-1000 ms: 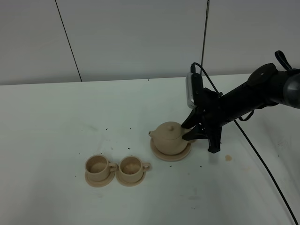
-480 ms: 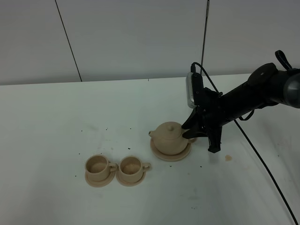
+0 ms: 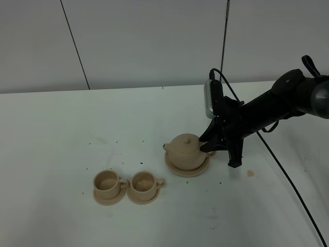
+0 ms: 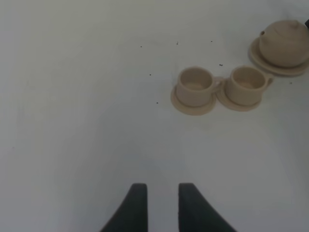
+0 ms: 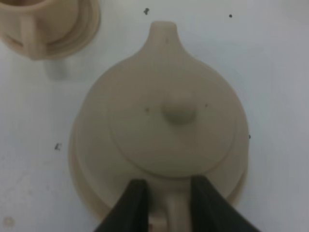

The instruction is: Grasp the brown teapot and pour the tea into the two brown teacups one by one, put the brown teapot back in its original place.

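The loop handle [image 5: 176,212] of the brown teapot [image 3: 186,152] is hidden behind the right gripper [image 3: 209,145] in the high view and is cut off at the picture's edge in the right wrist view, where the gripper's two dark fingers [image 5: 135,203] are seen pressed against either side of it. The pot's contents are concealed by the knobbed lid [image 5: 178,108]. The teapot is seated upright on the large saucer [image 3: 175,168] on the white table [image 3: 77,128]. Two teacups [image 3: 107,181] [image 3: 143,181] are set side by side nearby, each on one small saucer [image 3: 97,198]; only pale beige is seen inside them, and whether tea is present cannot be told. The left gripper [image 4: 161,188], shown only in its own wrist view, is held slightly parted over bare table, well apart from the cups.
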